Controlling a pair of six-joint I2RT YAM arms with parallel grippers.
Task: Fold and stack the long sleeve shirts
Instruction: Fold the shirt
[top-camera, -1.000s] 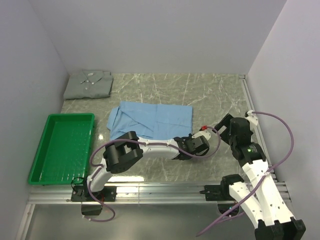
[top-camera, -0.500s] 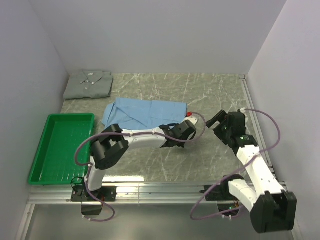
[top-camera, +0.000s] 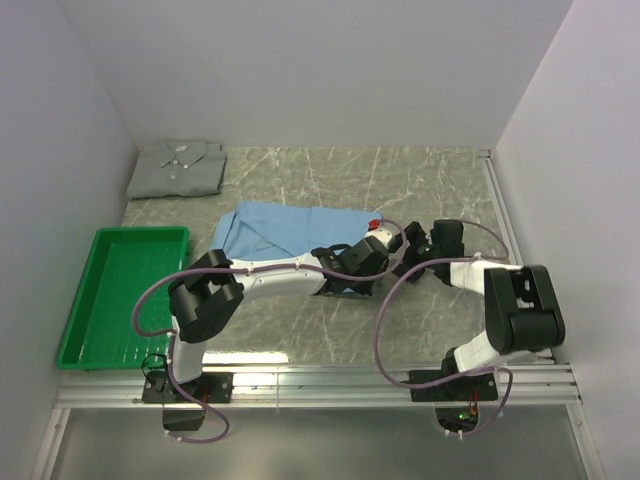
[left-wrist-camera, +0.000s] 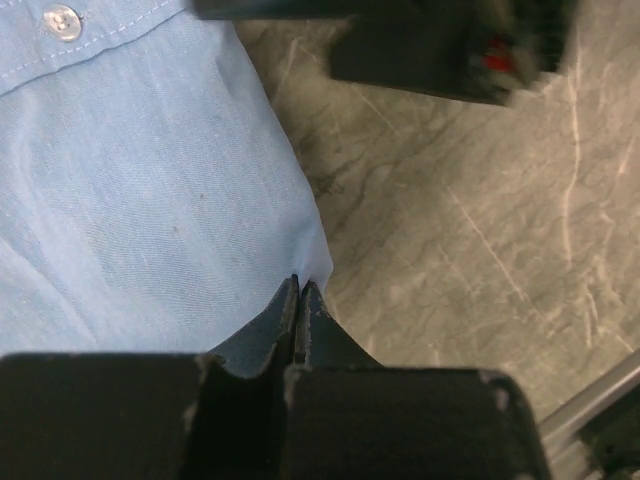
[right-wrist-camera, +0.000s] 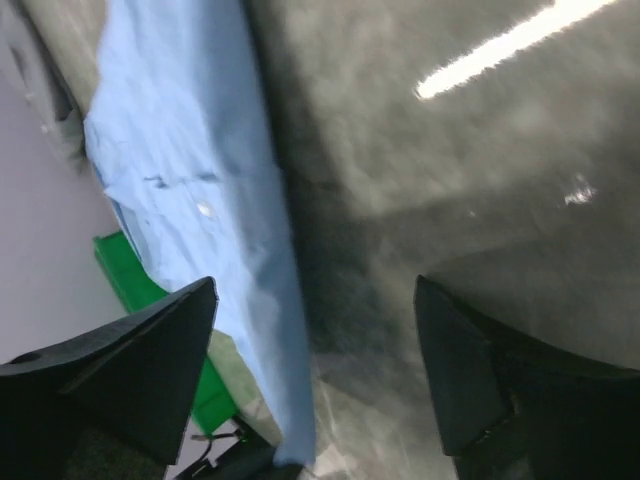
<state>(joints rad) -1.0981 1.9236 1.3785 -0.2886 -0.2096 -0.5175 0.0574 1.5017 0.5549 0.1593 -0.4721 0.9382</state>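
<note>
The light blue shirt (top-camera: 290, 228) lies partly folded mid-table, collar end to the left. My left gripper (top-camera: 345, 290) is shut on its near right edge; in the left wrist view the closed fingertips (left-wrist-camera: 300, 290) pinch the blue cloth (left-wrist-camera: 140, 200). My right gripper (top-camera: 408, 258) is open and empty just right of the shirt; its wrist view shows the shirt edge (right-wrist-camera: 190, 180) between the spread fingers (right-wrist-camera: 150, 350). The pale grey-green shirt (top-camera: 178, 168) lies folded at the back left corner.
A green plastic tray (top-camera: 125, 293) sits at the left near edge. White walls close in left, back and right. A metal rail (top-camera: 320, 385) runs along the near edge. The marble tabletop (top-camera: 420, 185) shows bare at the back right.
My left gripper has lifted the shirt's near edge a little. My right arm has swung in low toward the shirt's right edge.
</note>
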